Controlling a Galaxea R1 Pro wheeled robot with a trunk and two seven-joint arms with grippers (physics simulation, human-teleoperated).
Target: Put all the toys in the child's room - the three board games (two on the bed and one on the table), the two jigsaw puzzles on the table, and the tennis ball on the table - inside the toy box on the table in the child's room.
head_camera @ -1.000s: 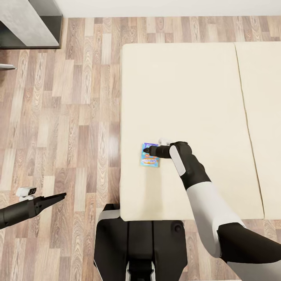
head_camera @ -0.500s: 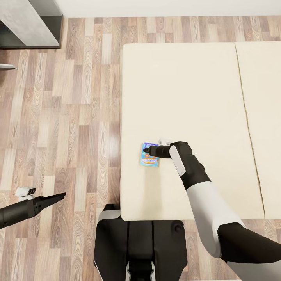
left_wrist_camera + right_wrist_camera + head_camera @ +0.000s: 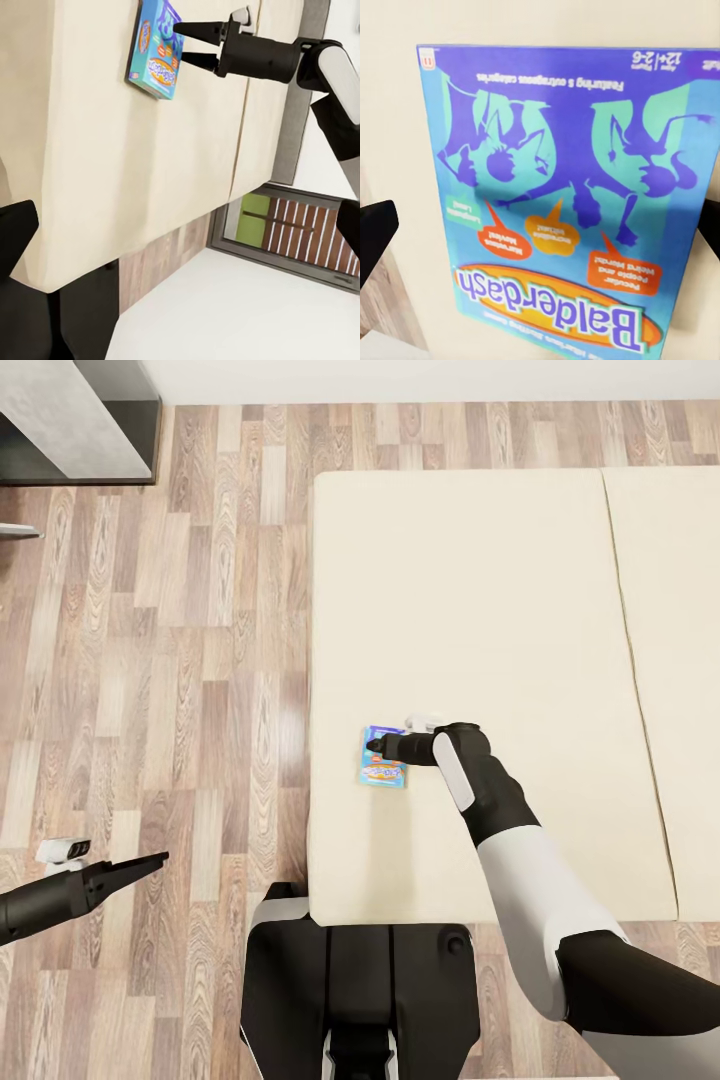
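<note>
Since a second ago the board game has nudged slightly toward the bed's edge and the left tool has sunk a little over the floor; the right tool has hardly moved, so the grasp looks unfinished; the blue box lies flat on the bed, near its left edge, with the right tool's fingers apart just over its far end; I cannot tell the left tool's state; open mattress lies beyond and to the right, wood floor to the left gives clear room to withdraw.
</note>
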